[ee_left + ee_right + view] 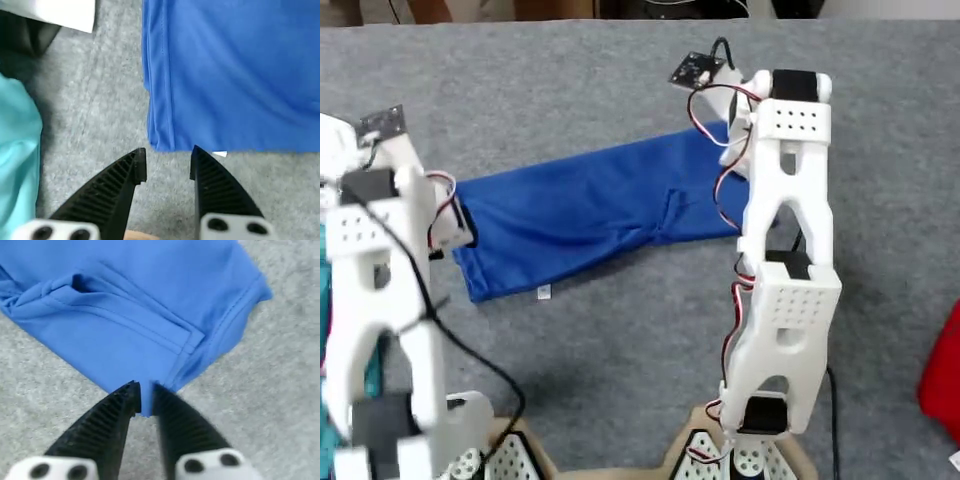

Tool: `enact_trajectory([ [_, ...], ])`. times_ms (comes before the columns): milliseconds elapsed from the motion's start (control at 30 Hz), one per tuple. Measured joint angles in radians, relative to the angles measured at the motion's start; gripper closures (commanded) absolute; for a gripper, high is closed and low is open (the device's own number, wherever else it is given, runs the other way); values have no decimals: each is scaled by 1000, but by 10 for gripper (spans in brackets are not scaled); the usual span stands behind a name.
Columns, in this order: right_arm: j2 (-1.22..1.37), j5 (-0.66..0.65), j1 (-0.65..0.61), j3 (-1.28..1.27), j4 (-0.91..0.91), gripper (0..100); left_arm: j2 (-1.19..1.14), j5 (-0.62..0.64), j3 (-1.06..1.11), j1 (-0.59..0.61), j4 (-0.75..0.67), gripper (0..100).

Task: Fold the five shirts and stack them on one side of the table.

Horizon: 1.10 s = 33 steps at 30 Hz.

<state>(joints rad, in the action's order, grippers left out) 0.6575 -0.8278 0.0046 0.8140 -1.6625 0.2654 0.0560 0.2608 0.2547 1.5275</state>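
R pincer (145, 396) hovers nearly shut above blue shirt (580, 215) edge, L pincer (167, 162) agape just short of opp. corner, prob. to lift both ends for fold.

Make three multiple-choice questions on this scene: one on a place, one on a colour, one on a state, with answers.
1. Where does the teal cloth lie? A) on the blue shirt B) beside the left arm, apart from the blue shirt C) at the far edge
2. What colour is the cloth at the high view's right edge? A) red B) yellow C) white
3. How do the left gripper's fingers stand? A) open at the blue shirt's corner B) shut on the teal cloth C) shut on a sleeve
Answers: 1 B, grey table lies between them; 2 A, it is red; 3 A, a wide gap separates them.
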Motion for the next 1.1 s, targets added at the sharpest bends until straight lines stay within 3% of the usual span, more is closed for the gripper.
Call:
enact_trajectory([
  [367,250,-2,97,203,84,992,-485,5,-313,11,-3,832],
  [667,420,23,158,417,87,992,-600,5,-387,37,-3,832],
  [1100,445,23,160,445,87,992,-806,5,-509,72,-60,832],
])
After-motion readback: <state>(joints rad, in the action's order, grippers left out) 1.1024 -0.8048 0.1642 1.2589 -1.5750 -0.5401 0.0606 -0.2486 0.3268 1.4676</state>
